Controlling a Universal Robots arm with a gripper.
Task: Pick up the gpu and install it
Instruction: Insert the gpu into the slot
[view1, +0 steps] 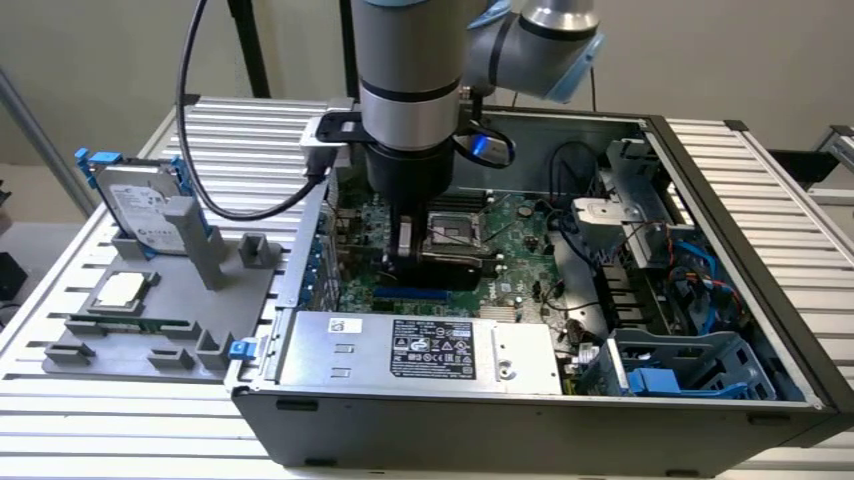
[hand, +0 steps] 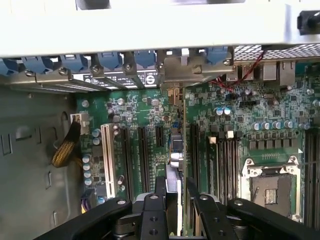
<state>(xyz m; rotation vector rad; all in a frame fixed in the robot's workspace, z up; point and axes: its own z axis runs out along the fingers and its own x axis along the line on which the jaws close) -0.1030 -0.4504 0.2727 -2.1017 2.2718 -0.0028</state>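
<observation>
**Gpu pinched on edge among the motherboard slots**

At the exterior view's left you have the gray fixture tray (view1: 80, 355) on the slatted table (view1: 134, 440). A silver hard drive (view1: 140, 205) with blue rails stands upright at the tray's far end. Nearer lies a square processor chip (view1: 118, 290), and nearer still the narrow memory stick (view1: 127, 325).

Just right of the tray sits the open computer case (view1: 534, 430), with the power supply (view1: 414, 348) along its near wall. The arm (view1: 407, 80) stands vertical over the left half of the case. The gripper (view1: 414, 255) is low over the motherboard (view1: 514, 225), just left of the empty processor socket (view1: 454, 232).

In the wrist view the gripper (hand: 175, 187) is pressed together on the gpu (hand: 175, 155), with a black finger (hand: 161, 182) on each face. The card stands on edge among the long black expansion slots (hand: 142, 150), with the white slot (hand: 106, 150) a few slots to one side. Its metal bracket (hand: 195, 70) meets the row of blue clips (hand: 75, 62) at the case's rear wall. You cannot tell whether the card's lower edge is seated in a slot.

Farther right in the exterior view, a blue drive cage (view1: 681, 370) fills the case's near right corner.
</observation>
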